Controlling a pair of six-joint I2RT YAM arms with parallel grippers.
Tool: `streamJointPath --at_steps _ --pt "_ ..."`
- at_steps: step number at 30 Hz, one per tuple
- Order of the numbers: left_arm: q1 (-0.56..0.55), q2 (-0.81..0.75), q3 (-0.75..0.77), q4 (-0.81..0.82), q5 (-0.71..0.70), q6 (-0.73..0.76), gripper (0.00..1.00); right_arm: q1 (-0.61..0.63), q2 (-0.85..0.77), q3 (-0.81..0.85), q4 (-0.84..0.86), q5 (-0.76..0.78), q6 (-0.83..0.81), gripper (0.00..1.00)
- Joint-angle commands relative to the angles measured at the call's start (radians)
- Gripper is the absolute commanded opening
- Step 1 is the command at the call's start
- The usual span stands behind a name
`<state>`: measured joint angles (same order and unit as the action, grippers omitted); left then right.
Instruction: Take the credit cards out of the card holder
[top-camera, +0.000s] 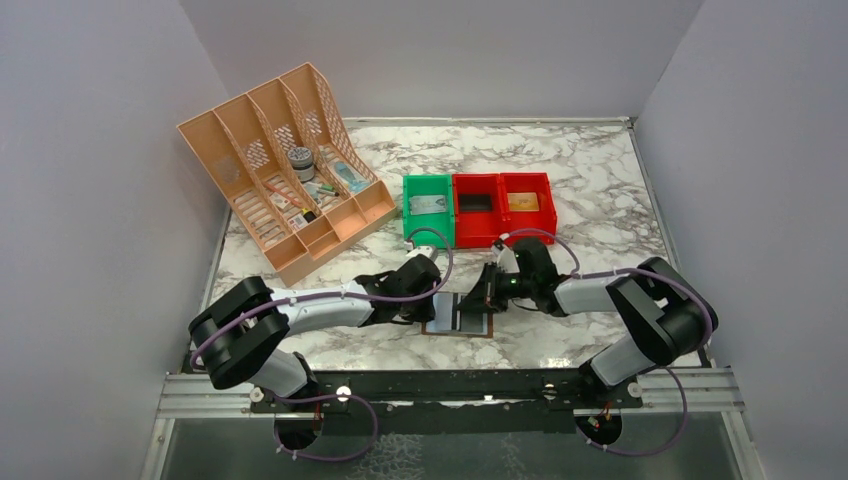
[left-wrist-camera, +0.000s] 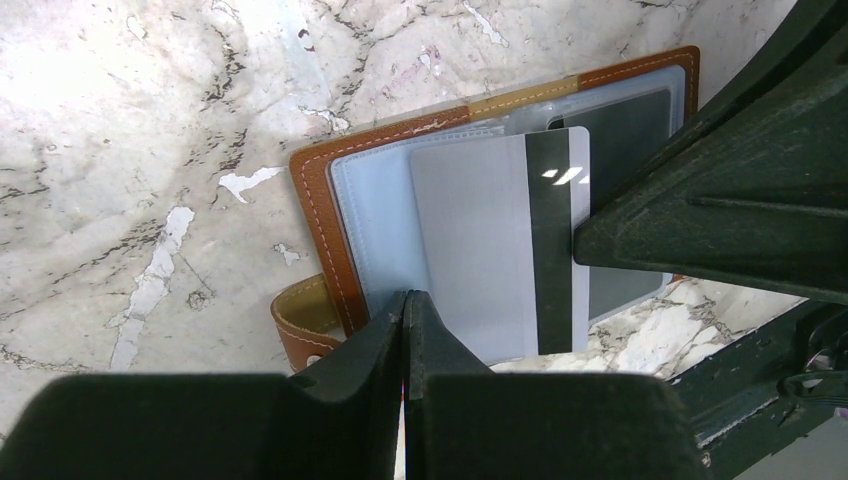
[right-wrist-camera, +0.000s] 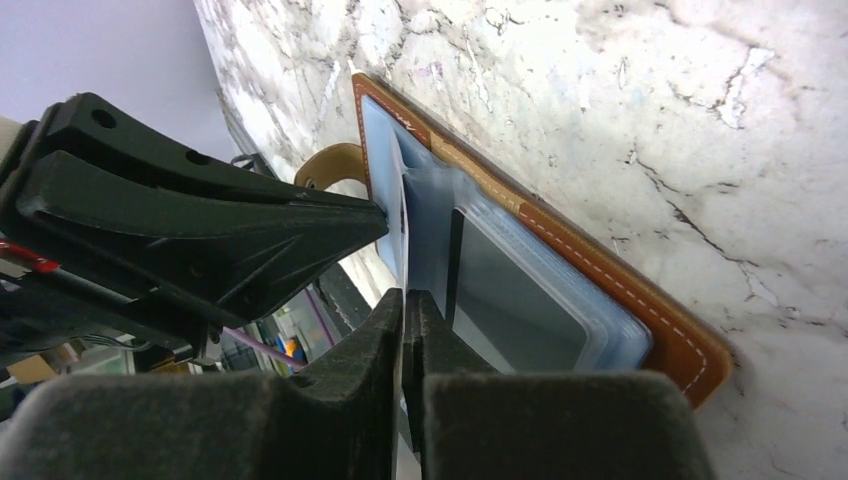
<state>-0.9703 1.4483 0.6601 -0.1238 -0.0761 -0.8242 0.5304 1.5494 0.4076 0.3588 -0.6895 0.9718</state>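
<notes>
Card holder: the card holder (left-wrist-camera: 318, 200) is lying open and flat on the marble table (top-camera: 590, 190), close in front of the two arms, its snap tab (left-wrist-camera: 295, 325) sticking out at the left side.
Credit cards: a pale card with a dark band (left-wrist-camera: 470, 250) is lying across the clear sleeves, partly over the holder's edge; a darker card (left-wrist-camera: 620, 130) is sitting inside a pocket on the other half.
Left gripper: the left gripper (left-wrist-camera: 405, 325) is pressing its fingers tight together at the near edge of the holder, touching sleeve and banded card; I cannot tell whether anything is pinched.
Right gripper: the right gripper (right-wrist-camera: 403, 315) is opening slightly at the banded card's striped edge, the card showing edge-on between its fingers.
In the way: both grippers are crowding over the holder from either side, covering much of it from above.
Around: a green bin (top-camera: 428, 238) and two red bins (top-camera: 505, 240) are standing just behind; a peach desk organiser (top-camera: 250, 160) is sitting at the back left, well apart.
</notes>
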Motion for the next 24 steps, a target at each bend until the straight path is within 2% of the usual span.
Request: streamJointPath --at_steps 1,4,10,18,24 --pt "-0.002 0.018 0.008 -0.068 -0.046 0.018 0.05 0.006 -0.03 -0.004 0.028 0.026 -0.014 0.09" --pt "-0.002 0.015 0.008 -0.067 -0.042 0.02 0.06 0.011 0.005 0.002 0.046 0.01 -0.009 0.13" --pt "-0.002 0.014 0.002 -0.058 -0.03 0.014 0.04 0.046 0.042 0.019 0.085 0.034 0.02 0.15" --pt "-0.002 0.008 -0.012 -0.049 -0.042 0.005 0.03 0.051 0.0 0.042 -0.04 0.085 -0.037 0.02" --pt "-0.002 0.007 -0.012 -0.046 -0.041 0.01 0.03 0.036 -0.075 0.038 -0.16 0.11 -0.098 0.01"
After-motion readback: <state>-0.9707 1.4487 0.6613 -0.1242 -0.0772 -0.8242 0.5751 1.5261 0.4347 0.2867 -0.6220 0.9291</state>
